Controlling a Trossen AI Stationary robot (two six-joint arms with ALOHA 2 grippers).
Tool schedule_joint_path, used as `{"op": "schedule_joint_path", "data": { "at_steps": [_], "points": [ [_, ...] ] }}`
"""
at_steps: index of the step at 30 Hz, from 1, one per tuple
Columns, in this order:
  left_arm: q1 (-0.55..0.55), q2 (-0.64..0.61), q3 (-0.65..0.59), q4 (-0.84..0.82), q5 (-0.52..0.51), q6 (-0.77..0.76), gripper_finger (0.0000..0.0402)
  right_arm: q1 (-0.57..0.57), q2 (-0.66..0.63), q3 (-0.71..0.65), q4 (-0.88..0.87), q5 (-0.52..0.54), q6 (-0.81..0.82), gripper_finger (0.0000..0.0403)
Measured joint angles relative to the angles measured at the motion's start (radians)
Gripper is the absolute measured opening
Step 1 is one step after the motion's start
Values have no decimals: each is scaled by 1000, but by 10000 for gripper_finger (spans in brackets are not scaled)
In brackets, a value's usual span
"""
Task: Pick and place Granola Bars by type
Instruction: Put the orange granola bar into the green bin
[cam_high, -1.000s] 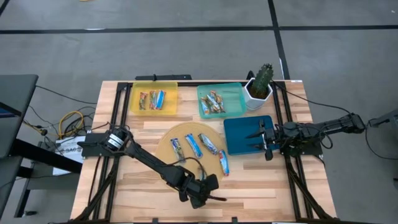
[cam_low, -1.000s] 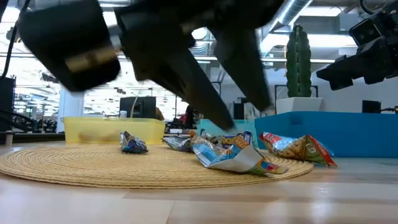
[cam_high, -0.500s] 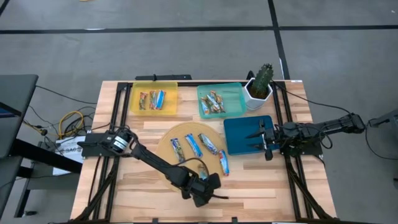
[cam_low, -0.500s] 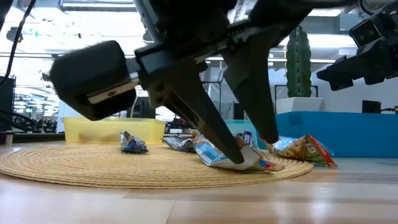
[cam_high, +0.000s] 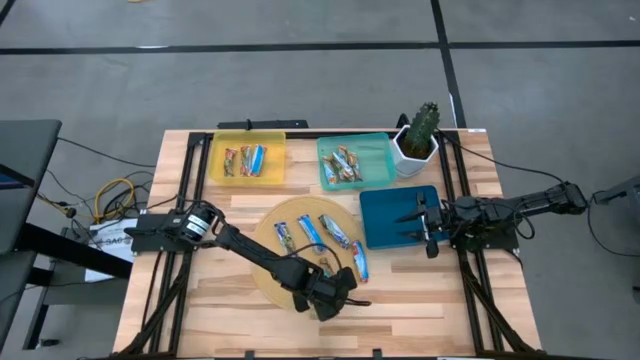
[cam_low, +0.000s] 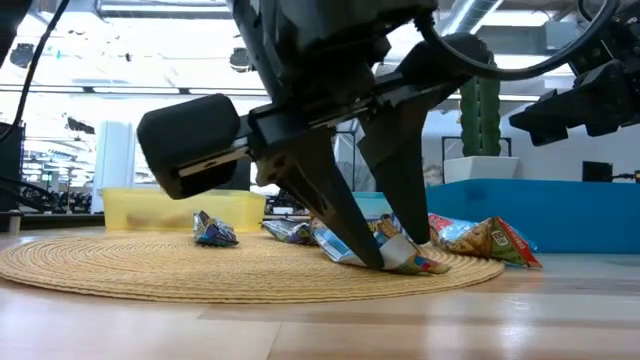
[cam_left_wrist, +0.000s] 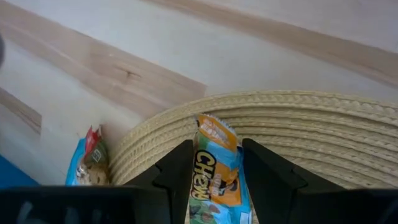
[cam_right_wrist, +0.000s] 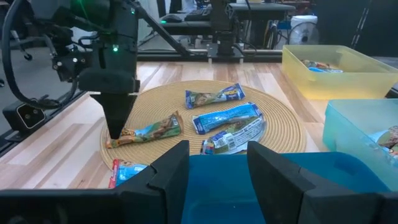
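Observation:
My left gripper (cam_high: 327, 283) points down at the near edge of the round woven mat (cam_high: 275, 225). It is open, with one finger on either side of a blue-and-orange granola bar (cam_left_wrist: 214, 171) that lies flat on the mat's rim (cam_low: 400, 258). Three more bars (cam_high: 312, 232) lie on the mat, and another one (cam_high: 358, 262) is at its right edge. My right gripper (cam_right_wrist: 217, 168) is open and hovers over the blue tray (cam_high: 395, 232). My left gripper (cam_low: 390, 252) comes at the bar from above, pointing down, with its fingers (cam_left_wrist: 183, 165) across the bar near one end. The wrapper fills the gap between them. I cannot tell whether they touch it. The bar lies on the mat.
At the far side, a yellow tray (cam_high: 222, 170) and a teal tray (cam_high: 375, 155) each hold bars. A potted cactus (cam_high: 420, 135) stands at the far right corner. Bare wood lies near and left of the mat.
My left gripper has moved from the bare wood near the table's near edge toward the far side, onto the mat's near rim. It has come down with its fingers on either side of the blue-and-orange bar.

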Motion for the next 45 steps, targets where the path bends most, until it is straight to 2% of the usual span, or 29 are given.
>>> {"op": "schedule_joint_path", "data": {
  "at_steps": [10,20,26,37,45],
  "points": [
    [19,27,3,15,17,-61,130,0,0,0,0,0,0,154],
    [17,30,2,23,12,-109,59,0,0,0,-1,0,0,154],
    [7,32,1,29,-2,-136,49,0,0,0,-1,0,0,154],
    [-25,21,16,5,-109,-232,47,0,0,0,-1,0,0,154],
    [-54,-37,21,21,-292,-310,46,0,0,0,-1,0,0,154]
  ]
}}
